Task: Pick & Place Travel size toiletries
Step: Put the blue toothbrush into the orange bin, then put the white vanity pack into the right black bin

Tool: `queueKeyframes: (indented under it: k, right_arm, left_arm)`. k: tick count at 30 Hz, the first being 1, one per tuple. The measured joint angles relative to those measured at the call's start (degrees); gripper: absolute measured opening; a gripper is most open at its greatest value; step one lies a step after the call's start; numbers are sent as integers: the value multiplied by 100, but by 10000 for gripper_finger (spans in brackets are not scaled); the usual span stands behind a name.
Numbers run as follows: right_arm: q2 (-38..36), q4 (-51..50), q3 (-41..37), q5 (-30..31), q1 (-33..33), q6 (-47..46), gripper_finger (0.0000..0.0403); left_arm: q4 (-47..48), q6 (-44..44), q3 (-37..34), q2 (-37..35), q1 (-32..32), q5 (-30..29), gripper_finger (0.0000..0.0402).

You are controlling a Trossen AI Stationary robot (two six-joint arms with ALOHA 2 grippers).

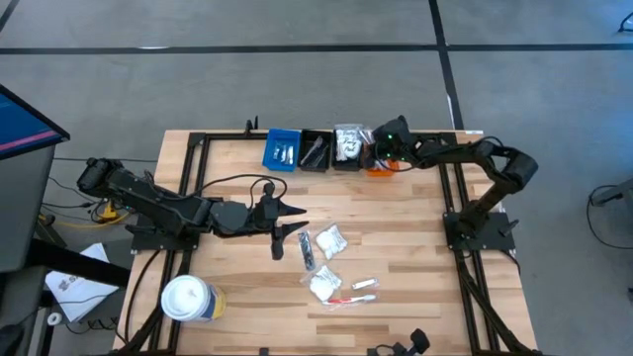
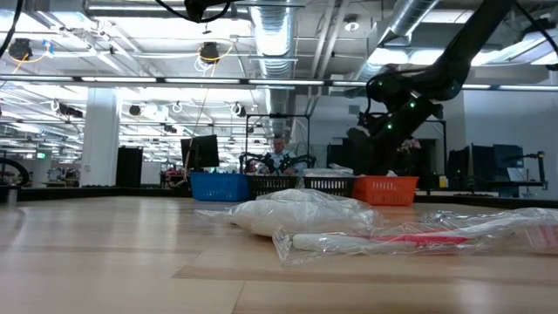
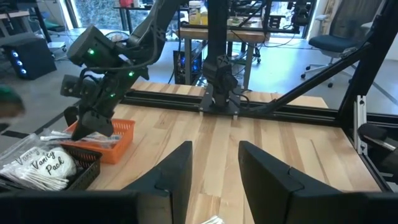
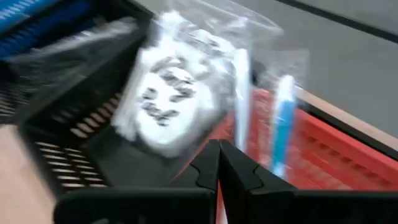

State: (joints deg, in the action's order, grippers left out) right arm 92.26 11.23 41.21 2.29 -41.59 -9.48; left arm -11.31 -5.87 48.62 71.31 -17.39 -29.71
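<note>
Several travel size toiletries lie on the table's middle: white sachets [image 1: 329, 240] [image 1: 324, 285], a black comb [image 1: 307, 249] and a red-and-white toothbrush packet [image 1: 356, 292]. My left gripper [image 1: 289, 223] stands open just left of them, nothing between its fingers [image 3: 214, 180]. My right gripper [image 1: 380, 158] is shut low over the orange bin [image 3: 118, 138] at the far edge. Nothing shows between its fingers [image 4: 219, 165]. Blue and white toothbrush packets [image 4: 283, 118] stand in that bin. A white sachet [image 4: 165, 99] fills the black bin beside it. My right gripper points slanting down into the orange bin's near corner [image 3: 102, 129] with its fingers shut. Whether the fingertips touch the bin or the packets in it, I cannot tell.
A row of bins runs along the far edge: blue [image 1: 282, 148], black [image 1: 316, 150], black with sachets [image 1: 348, 144], orange [image 1: 377, 168]. A large white tub with a yellow label [image 1: 188, 299] stands near the left front. Bare wood lies at the right front.
</note>
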Motion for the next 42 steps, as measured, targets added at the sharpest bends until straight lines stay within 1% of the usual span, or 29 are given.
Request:
queueKeyframes:
  k: [5,10,13,15,18,20,22,24,28,31,34,36,38,42]
  right_arm:
    - [-144,-121,0,481,52,-56,1]
    - [-211,-109,0,531,221,-40,1]
    - [-222,-127,-2,455,419,66,1]
    - [-291,-119,-2,150,581,270,1]
    - [-455,-134,-3,-562,871,529,1]
    - [-658,-143,-4,-1056,1093,669,1]
    - [-914,-241,-4,-1375,1328,721,1]
    - [-1224,-375,-4,-1460,1606,788,1]
    - [-1977,-882,-11,-1470,2178,818,1]
    - [-2605,-1086,-130,-1469,2637,812,1]
    - [-3205,-1266,-278,-1444,3083,767,0]
    - [-3565,-1381,-374,-1443,3356,755,0]
    - [-3883,-1423,-530,-1441,3594,725,0]
    - [-4396,-1528,-889,-1396,3950,573,0]
  left_arm:
    - [-4,0,0,0,0,0,123]
    - [-7,0,0,0,0,-1,123]
    - [-7,0,0,0,0,0,123]
    - [-7,0,0,0,0,0,123]
    - [-7,0,0,0,0,35,123]
    - [-9,-23,0,0,0,171,123]
    - [-11,-35,0,0,0,302,123]
    - [-13,-70,0,13,-2,431,123]
    - [3,-368,27,278,9,851,116]
    - [0,-389,276,632,22,1248,107]
    - [-15,-354,706,1055,22,1721,97]
    - [135,-348,1041,1374,19,1963,92]
    - [340,-347,1452,1735,7,2086,87]
    - [1038,-361,2372,2474,7,2096,79]
